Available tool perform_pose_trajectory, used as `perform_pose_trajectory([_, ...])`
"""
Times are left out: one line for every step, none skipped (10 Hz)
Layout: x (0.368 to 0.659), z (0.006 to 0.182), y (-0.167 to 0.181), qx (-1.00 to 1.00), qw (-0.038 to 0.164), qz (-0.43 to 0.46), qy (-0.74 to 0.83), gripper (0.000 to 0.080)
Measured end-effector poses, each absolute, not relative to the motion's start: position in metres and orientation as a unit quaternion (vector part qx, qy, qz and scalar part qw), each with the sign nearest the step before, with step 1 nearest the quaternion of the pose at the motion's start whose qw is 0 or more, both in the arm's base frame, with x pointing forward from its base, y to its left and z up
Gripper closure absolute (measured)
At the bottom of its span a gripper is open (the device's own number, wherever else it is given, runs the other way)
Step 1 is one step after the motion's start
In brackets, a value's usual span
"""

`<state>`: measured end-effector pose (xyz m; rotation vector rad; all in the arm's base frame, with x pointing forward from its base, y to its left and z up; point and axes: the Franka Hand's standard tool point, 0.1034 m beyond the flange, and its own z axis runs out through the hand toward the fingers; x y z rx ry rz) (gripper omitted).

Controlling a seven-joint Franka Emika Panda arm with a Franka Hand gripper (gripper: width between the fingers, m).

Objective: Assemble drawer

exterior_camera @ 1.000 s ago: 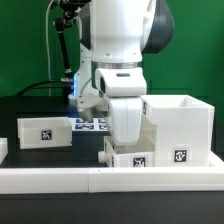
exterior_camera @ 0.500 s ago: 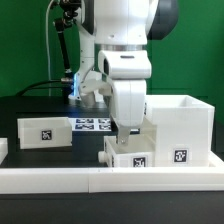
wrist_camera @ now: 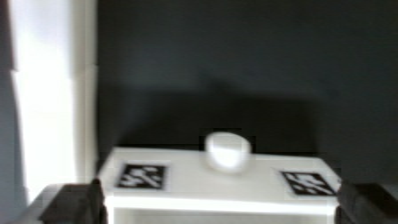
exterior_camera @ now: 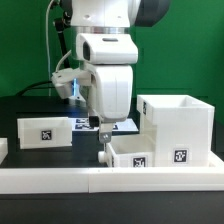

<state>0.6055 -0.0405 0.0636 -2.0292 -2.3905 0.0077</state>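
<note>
Item: gripper (exterior_camera: pixel 103 135). I am seeing it higher and further toward the exterior view's left than half a second ago, its fingers (wrist_camera: pixel 68 203) spread and gripping nothing.
Item: small tray (exterior_camera: pixel 133 152), lying just below them, just beside the tall case (exterior_camera: pixel 180 120).
Item: second tray (exterior_camera: pixel 44 131), sitting far left.
Item: marker board (exterior_camera: pixel 93 125), partly hidden by the arm.
Item: rail (exterior_camera: pixel 60 178), running along the near edge.

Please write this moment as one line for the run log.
gripper: open, holds nothing | first tray: beside case | second tray: apart, at exterior view's left
</note>
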Motion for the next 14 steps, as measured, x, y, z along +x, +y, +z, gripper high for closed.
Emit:
perform_pose_trajectory([0.605, 0.063, -0.042, -0.646, 0.005, 0.001, -0.763, 0.0151])
perform_pose_trajectory([0.604, 0.063, -0.046, -0.648, 0.005, 0.001, -0.761, 0.0151])
perform_pose_trajectory([0.604, 0.062, -0.046, -0.649, 0.005, 0.001, -0.76, 0.0151])
perform_pose_trajectory([0.6, 0.059, -0.048, -0.64, 0.01, -0.004, -0.768, 0.0151])
perform_pose_trajectory([0.585, 0.045, -0.058, -0.639, 0.033, -0.013, -0.768, 0.0151])
perform_pose_trajectory([0.579, 0.038, -0.064, -0.637, 0.053, -0.019, -0.769, 0.0151])
perform_pose_trajectory([0.579, 0.036, -0.064, -0.634, 0.078, -0.033, -0.769, 0.0151])
perform_pose_trajectory([0.583, 0.034, -0.063, -0.638, 0.095, -0.042, -0.763, 0.0151])
perform_pose_trajectory([0.585, 0.03, -0.06, -0.637, 0.104, -0.045, -0.762, 0.0151])
perform_pose_trajectory([0.586, 0.027, -0.055, -0.641, 0.113, -0.048, -0.758, 0.0151])
perform_pose_trajectory([0.588, 0.027, -0.044, -0.64, 0.113, -0.05, -0.759, 0.0151])
perform_pose_trajectory([0.589, 0.026, -0.034, -0.635, 0.113, -0.053, -0.763, 0.0151])
perform_pose_trajectory([0.59, 0.025, -0.027, -0.64, 0.116, -0.053, -0.758, 0.0151])
perform_pose_trajectory([0.59, 0.025, -0.027, -0.647, 0.116, -0.052, -0.752, 0.0151])
